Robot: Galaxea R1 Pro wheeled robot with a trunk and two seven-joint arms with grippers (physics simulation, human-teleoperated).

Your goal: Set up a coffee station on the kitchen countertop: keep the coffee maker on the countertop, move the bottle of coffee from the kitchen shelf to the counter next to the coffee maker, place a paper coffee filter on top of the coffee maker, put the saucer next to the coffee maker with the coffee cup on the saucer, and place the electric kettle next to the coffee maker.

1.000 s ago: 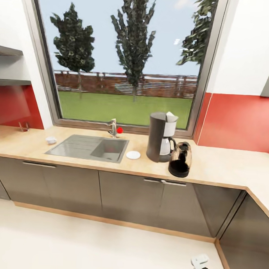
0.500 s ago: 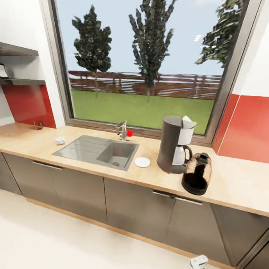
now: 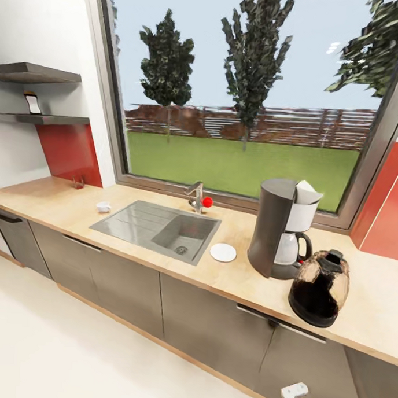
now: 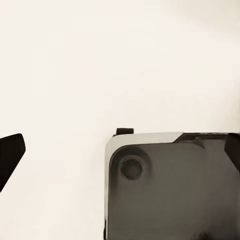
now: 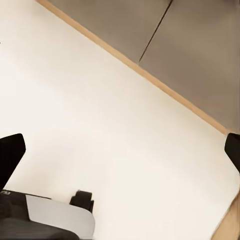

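- Left gripper (image 4: 120, 150) and right gripper (image 5: 120, 150) hung over the floor (image 5: 100, 115), fingertips spread wide, holding nothing.
- Coffee maker (image 3: 281, 228) stood on countertop (image 3: 54, 201), electric kettle (image 3: 319, 288) just beside it, saucer (image 3: 223, 252) near, cup (image 3: 103, 206) well apart.

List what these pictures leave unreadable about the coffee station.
- Item on the shelf, head view: too small to identify as the coffee bottle.
- Small white item left of the sink, head view: too small to confirm as the cup.
- Filter on the coffee maker, head view: seating hidden by the maker's top.
- Both pincers, wrist views: fingertips cut off by the frame edges.
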